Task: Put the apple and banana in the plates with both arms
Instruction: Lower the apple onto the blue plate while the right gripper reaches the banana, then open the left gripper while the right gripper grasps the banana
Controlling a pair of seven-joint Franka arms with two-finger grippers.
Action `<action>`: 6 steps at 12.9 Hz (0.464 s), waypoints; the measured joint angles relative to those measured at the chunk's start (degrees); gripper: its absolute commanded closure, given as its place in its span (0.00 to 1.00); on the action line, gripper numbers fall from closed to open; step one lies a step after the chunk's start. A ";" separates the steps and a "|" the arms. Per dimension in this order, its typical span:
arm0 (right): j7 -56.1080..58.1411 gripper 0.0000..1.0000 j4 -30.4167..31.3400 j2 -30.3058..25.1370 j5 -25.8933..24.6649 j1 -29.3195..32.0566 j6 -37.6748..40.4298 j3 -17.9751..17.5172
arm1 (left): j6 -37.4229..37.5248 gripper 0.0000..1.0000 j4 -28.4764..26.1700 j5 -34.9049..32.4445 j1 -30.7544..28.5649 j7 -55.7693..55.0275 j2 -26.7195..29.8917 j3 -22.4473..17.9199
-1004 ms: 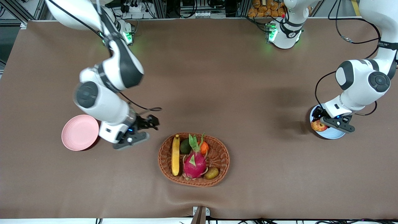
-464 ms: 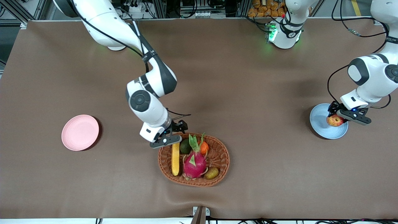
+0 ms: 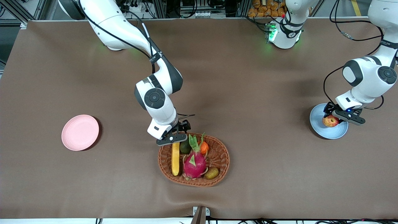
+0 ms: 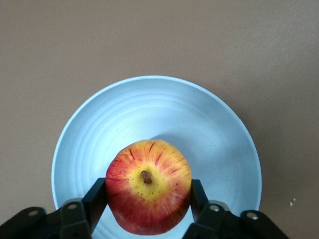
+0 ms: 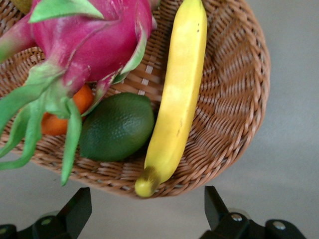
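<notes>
Holding the apple (image 4: pixel 148 185) over the blue plate (image 4: pixel 209 124), the left end effector (image 3: pixel 338 114) nears release; the right end effector (image 5: pixel 144 211) hangs wide open, empty, over the banana (image 5: pixel 178 94), the pink plate (image 3: pixel 80 132) unfilled

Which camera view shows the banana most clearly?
The right wrist view: the banana fills it, lying in the basket beside a green fruit. The front view shows the banana small, its farther end under the right gripper. The left wrist view lacks it.

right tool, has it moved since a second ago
Yes. The right tool has swung away from the pink plate and now hangs open over the basket rim at the banana tip.
</notes>
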State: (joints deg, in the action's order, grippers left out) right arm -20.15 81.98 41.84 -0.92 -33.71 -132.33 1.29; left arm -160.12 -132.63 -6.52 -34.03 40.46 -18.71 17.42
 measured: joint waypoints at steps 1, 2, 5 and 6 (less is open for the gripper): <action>0.00 0.00 0.01 0.60 -0.84 0.00 -1.76 0.01 | -0.04 0.00 -0.05 0.00 -0.10 0.00 -0.11 0.00; 0.00 0.00 0.01 1.31 -1.54 -0.01 -3.28 0.01 | -0.06 0.00 -0.04 0.00 -0.20 0.00 -0.21 0.00; 0.01 0.07 -0.01 2.48 -2.94 -0.02 -5.26 0.01 | -0.17 0.00 -0.04 0.00 -0.32 0.08 -0.29 0.01; 0.01 0.20 -0.03 2.48 -3.25 -0.03 -5.26 0.01 | -0.36 0.00 -0.02 0.00 -0.32 0.13 -0.28 0.01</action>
State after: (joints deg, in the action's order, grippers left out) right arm -20.14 81.96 44.32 -4.17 -33.74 -137.59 1.31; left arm -160.48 -132.64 -6.53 -34.35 40.59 -18.99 17.44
